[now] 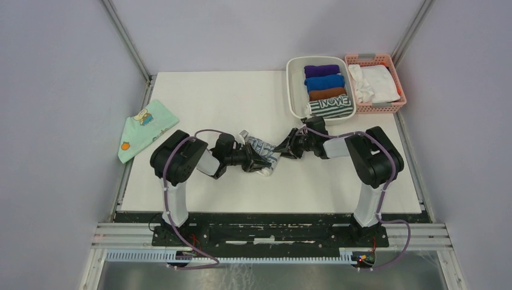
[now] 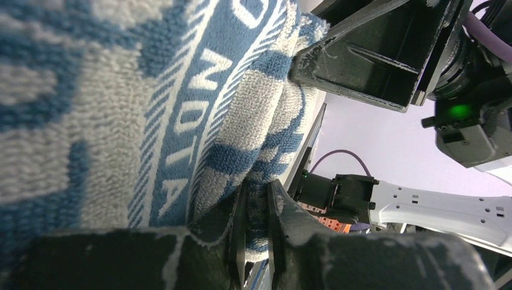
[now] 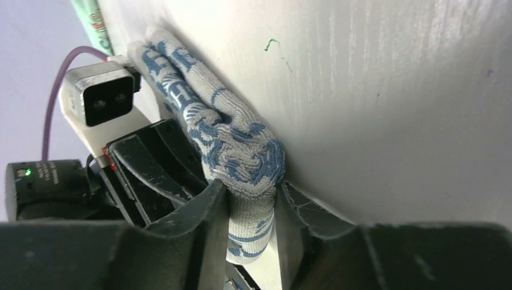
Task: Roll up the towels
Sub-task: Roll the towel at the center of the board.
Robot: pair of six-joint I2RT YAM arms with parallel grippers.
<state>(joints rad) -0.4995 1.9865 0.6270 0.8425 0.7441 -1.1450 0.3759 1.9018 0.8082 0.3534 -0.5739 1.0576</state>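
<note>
The blue-grey patterned towel [image 1: 261,151] lies bunched on the white table between my two grippers. My left gripper [image 1: 256,162] is shut on one edge of it; its jaws pinch a fold of the blue-grey towel [image 2: 181,115] in the left wrist view, with my left gripper [image 2: 256,205] low in frame. My right gripper [image 1: 285,149] is shut on the other end; in the right wrist view the towel [image 3: 232,145] runs rolled along the table into my right gripper [image 3: 252,208]. The dark green-and-white striped towel [image 1: 331,107] sits rolled in the white bin [image 1: 294,90].
The white bin also holds purple [image 1: 321,70], blue [image 1: 324,82] and brown [image 1: 327,93] rolls. A pink basket [image 1: 386,107] with white cloth stands to its right. A mint-green cartoon cloth [image 1: 144,128] lies at the table's left edge.
</note>
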